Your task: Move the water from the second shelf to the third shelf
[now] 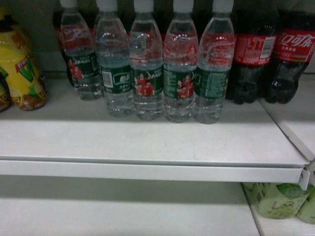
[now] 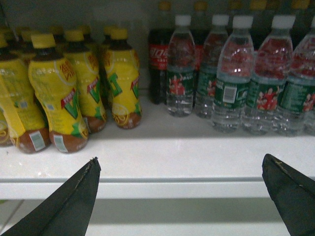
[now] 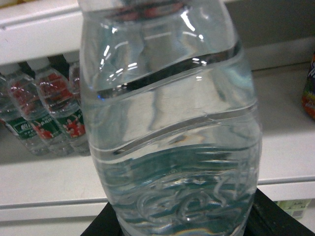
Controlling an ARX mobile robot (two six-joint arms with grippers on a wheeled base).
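Note:
A clear ribbed water bottle [image 3: 170,123] fills the right wrist view. My right gripper [image 3: 184,223] is shut on its lower body, with a black finger [image 3: 275,219] showing at each side. It hangs in front of a white shelf where more green-labelled water bottles [image 3: 44,113] stand at the left. In the head view several water bottles [image 1: 146,73] stand in a row on the white shelf [image 1: 147,142]; neither gripper shows there. My left gripper [image 2: 180,160] is open and empty, just in front of that shelf's front edge [image 2: 177,189], below the water bottles [image 2: 236,83].
Yellow drink bottles [image 2: 64,93] crowd the shelf's left side, and dark cola bottles [image 1: 253,54] stand right of the water. A lower shelf [image 1: 123,209] holds green drink packs [image 1: 280,199] at the right. A shelf edge [image 3: 39,34] runs overhead in the right wrist view.

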